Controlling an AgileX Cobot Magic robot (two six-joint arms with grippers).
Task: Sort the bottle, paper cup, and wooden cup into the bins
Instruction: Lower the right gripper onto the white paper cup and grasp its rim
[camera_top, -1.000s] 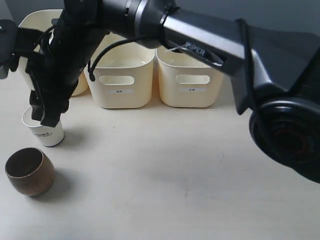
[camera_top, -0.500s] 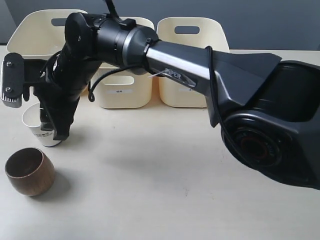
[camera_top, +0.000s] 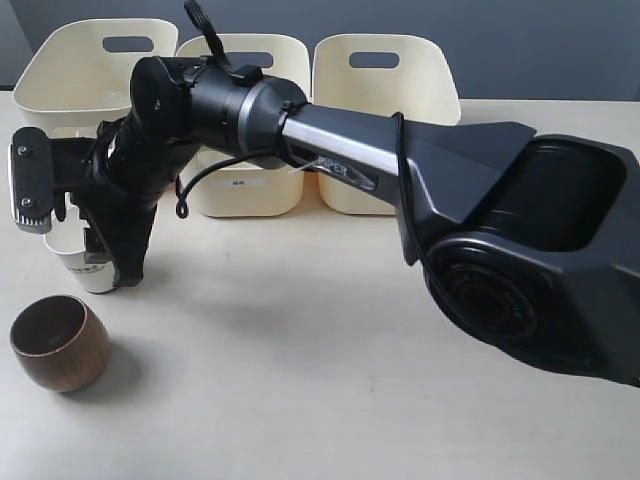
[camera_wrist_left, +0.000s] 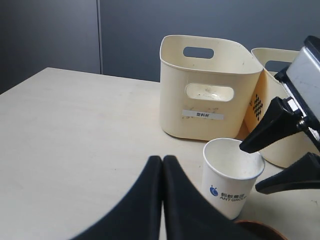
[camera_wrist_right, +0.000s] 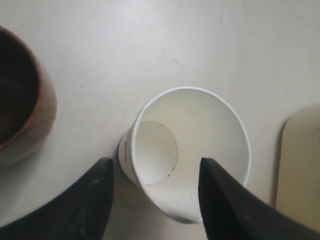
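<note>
Left gripper (camera_wrist_left: 162, 159) clenched, empty | wooden cup (camera_top: 58, 342) nearest, on the table (camera_top: 300, 400) | paper cup (camera_top: 75, 262) upright behind it, right gripper (camera_wrist_right: 152, 167) released, jaws apart at its rim | squeeze gently now, thin wall looks crushable, then lift straight | bins (camera_top: 260, 200) lined up beyond.

At the back of the table (camera_top: 330, 400) the left bin (camera_top: 60, 85), middle bin (camera_top: 262, 200) and right bin (camera_top: 385, 100) stand side by side. The paper cup (camera_top: 72, 262) stands just before the left bin; the wooden cup (camera_top: 60, 343) sits before it, nearer the camera, near but apart
</note>
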